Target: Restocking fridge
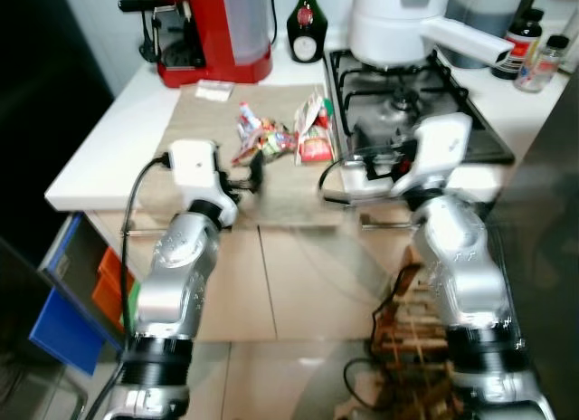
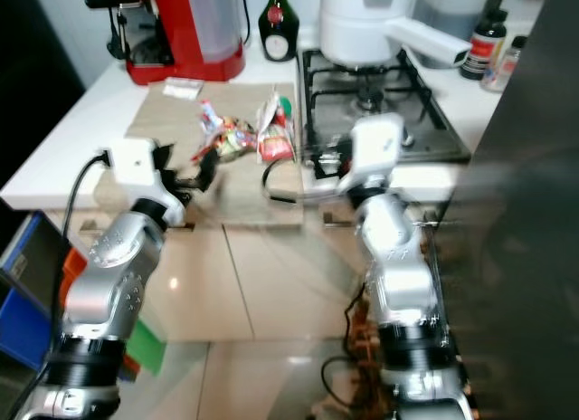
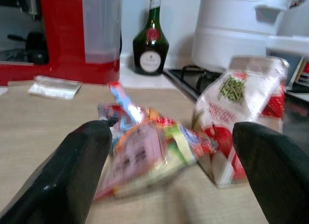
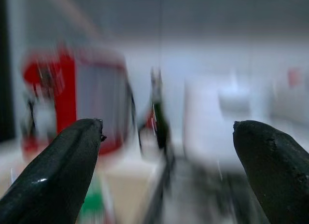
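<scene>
A pile of colourful snack packets (image 1: 262,139) lies on a beige mat (image 1: 289,198) on the white counter. Beside it stands a red-and-white pouch (image 1: 314,135) with green print. My left gripper (image 1: 248,177) hovers low over the mat just in front of the packets, open and holding nothing. In the left wrist view the packets (image 3: 145,151) and the pouch (image 3: 241,118) sit just beyond the fingertips (image 3: 91,137). My right gripper (image 1: 331,186) reaches in from the right over the front edge of the gas hob, to the right of the pouch, open and empty; its wrist view is blurred.
A red coffee machine (image 1: 208,31) and a green bottle (image 1: 306,26) stand at the back. A white pot (image 1: 398,22) sits on the gas hob (image 1: 425,112), small bottles (image 1: 534,53) beyond. Wooden crate (image 1: 416,320) on the floor; blue and orange boxes (image 1: 63,320) lower left.
</scene>
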Robot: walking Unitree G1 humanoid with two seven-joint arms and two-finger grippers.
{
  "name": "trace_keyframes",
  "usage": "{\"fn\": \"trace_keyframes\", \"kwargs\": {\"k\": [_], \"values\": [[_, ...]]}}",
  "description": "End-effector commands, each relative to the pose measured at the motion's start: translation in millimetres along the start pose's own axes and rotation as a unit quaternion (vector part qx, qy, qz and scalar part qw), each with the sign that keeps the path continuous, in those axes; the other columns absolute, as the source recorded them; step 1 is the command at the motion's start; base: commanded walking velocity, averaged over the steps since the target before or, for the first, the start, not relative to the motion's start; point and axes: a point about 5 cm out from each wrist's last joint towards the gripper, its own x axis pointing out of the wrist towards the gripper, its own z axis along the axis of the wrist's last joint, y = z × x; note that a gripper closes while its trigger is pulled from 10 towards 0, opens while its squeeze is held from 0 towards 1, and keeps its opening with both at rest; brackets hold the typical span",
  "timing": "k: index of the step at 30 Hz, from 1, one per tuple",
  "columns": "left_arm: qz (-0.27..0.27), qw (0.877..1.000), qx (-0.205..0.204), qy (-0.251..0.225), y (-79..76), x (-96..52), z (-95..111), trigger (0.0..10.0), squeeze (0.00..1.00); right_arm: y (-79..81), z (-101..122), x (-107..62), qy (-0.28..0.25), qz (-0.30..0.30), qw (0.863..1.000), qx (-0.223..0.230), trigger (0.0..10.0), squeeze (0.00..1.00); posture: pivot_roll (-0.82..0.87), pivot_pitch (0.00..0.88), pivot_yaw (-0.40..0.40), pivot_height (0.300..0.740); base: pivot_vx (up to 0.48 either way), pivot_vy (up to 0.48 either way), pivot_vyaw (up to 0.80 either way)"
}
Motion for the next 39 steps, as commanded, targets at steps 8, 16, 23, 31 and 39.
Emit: {"fn": "trace_keyframes", "kwargs": {"k": [8, 16, 23, 31, 39], "values": [[0.026, 0.999, 0.037, -0.017, 10.7, -1.7, 12.2, 10.0, 0.0, 13.6, -6.4, 24.5, 0.039, 0.023, 0.996, 0.077, 10.0, 0.11, 0.04, 0.0, 0.027, 0.74, 0.0, 0.0, 0.0], [0.024, 0.999, 0.043, -0.008, 17.8, -9.2, 14.9, 10.0, 0.0, 36.2, -12.2, 35.0, 0.06, 0.025, 0.997, 0.049, 10.0, 0.12, 0.06, 0.0, 0.031, 0.74, 0.0, 0.0, 0.0], [0.02, 0.998, 0.052, -0.01, 17.9, -8.9, 20.7, 10.0, 0.0, 44.6, -25.1, 44.3, 0.092, 0.01, 0.994, 0.054, 10.0, 0.12, 0.08, 0.0, 0.033, 0.74, 0.0, 0.0, 0.0], [0.023, 0.998, 0.055, -0.004, 23.3, -14.8, 23.5, 10.0, 0.0, 23.7, -35.2, 50.4, 0.116, -0.056, 0.992, -0.001, 10.0, 0.12, 0.09, 0.0, 0.027, 0.74, 0.0, 0.0, 0.0], [-0.004, 0.999, 0.046, 0.013, 14.7, -24.9, 15.9, 10.0, 0.0, 16.4, -39.1, 49.2, 0.127, -0.075, 0.989, 0.002, 10.0, 0.11, 0.09, 0.0, 0.019, 0.74, 0.0, 0.0, 0.0]]}}
